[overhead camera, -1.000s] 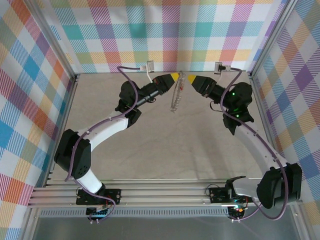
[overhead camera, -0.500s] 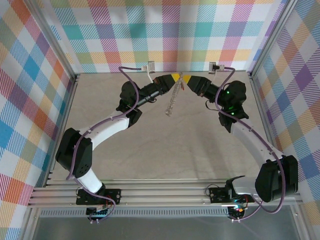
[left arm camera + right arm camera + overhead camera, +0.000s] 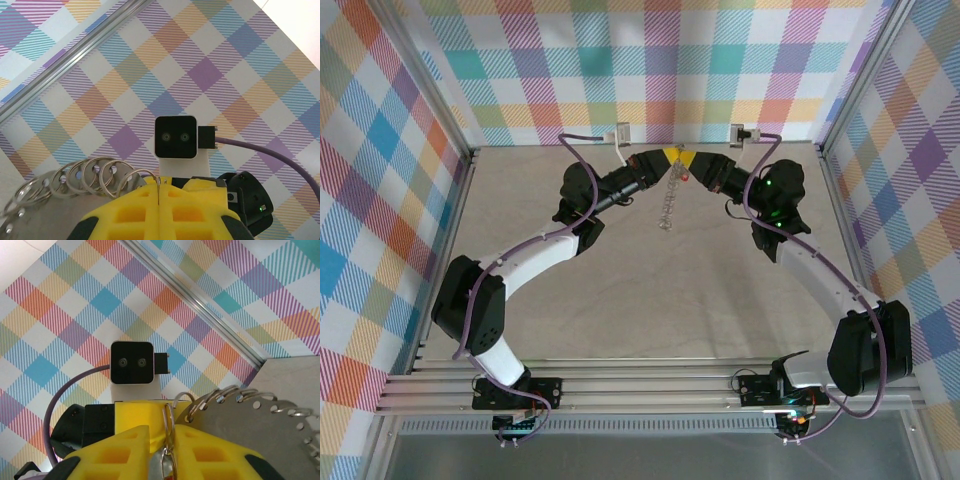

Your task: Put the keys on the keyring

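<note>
Keyring [image 3: 667,200], a flat metal disc rimmed with silver rings, over the far middle of the counter [image 3: 620,300]. Top end between both arm tips, rest trailing toward the near side. Jaws of the left pincer [image 3: 669,155] closed, one ring nipped in the seam. Right pincer [image 3: 689,160] narrowly apart, a ring in the slot; clamped or not, cannot tell. Red-headed key [image 3: 688,177] just beside that tip.

- The left gripper [image 3: 670,155] and right gripper [image 3: 687,159] meet tip to tip over the far middle of the desk [image 3: 670,300].
- The keyring [image 3: 667,203] hangs between them.
- The key [image 3: 688,177] is just beside the right gripper's tip.
</note>
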### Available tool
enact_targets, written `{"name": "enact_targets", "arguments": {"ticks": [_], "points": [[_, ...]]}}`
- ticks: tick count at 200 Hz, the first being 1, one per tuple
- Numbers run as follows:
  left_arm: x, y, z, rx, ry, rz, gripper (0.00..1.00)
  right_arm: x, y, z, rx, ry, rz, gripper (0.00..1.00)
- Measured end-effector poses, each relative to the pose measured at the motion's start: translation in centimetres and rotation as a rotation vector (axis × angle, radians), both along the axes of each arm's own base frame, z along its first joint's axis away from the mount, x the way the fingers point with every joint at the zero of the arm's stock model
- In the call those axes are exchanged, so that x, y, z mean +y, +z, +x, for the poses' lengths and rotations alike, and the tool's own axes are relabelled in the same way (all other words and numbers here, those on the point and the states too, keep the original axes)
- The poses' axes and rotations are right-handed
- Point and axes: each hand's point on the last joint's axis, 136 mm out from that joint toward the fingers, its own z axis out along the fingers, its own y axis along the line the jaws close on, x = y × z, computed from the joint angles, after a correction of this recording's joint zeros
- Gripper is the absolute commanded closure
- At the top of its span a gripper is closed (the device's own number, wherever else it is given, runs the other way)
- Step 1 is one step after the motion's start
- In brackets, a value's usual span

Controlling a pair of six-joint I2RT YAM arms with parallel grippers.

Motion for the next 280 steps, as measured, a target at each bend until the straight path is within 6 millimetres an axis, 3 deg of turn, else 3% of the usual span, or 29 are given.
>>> {"name": "enact_targets", "arguments": {"ticks": [35, 84, 98, 112, 133, 163, 186, 235, 260, 280], "points": [[0.0, 0.2, 0.0, -0.006, 0.000, -0.004, 1.00, 0.0, 0.0, 0.0, -0.004, -0.003, -0.004, 1.00], [0.1, -0.2, 0.3, 0.006, 0.012, 0.006, 1.00, -0.1, -0.4, 0.2, 0.007, -0.012, -0.015, 1.00], [0.2, -0.7, 0.5, 0.016, 0.021, 0.031, 0.91, -0.1, -0.9, 0.3, 0.019, -0.019, -0.032, 1.00], [0.3, -1.4, 0.8, 0.032, 0.032, 0.071, 0.77, 0.0, -1.6, 0.4, 0.034, -0.017, -0.059, 1.00], [1.8, -1.7, 1.5, 0.028, 0.077, 0.132, 0.61, -0.1, -2.1, 0.5, 0.045, 0.007, -0.106, 1.00], [4.4, 0.0, 2.4, -0.045, 0.134, 0.209, 0.47, -0.6, -1.2, 1.3, 0.012, 0.053, -0.161, 1.00], [5.2, 1.4, 2.5, -0.113, 0.129, 0.274, 0.40, -0.9, -1.2, 2.1, -0.005, 0.100, -0.207, 1.00], [3.7, 3.3, 2.1, -0.251, -0.012, 0.395, 0.38, -0.6, -1.8, 3.1, -0.019, 0.240, -0.273, 1.00], [2.8, 1.9, 3.1, -0.248, -0.091, 0.444, 0.40, -0.2, -1.7, 2.9, -0.035, 0.318, -0.288, 1.00], [2.3, 0.2, 4.0, -0.222, -0.146, 0.476, 0.49, 0.0, -1.5, 2.6, -0.049, 0.354, -0.294, 1.00]]}}
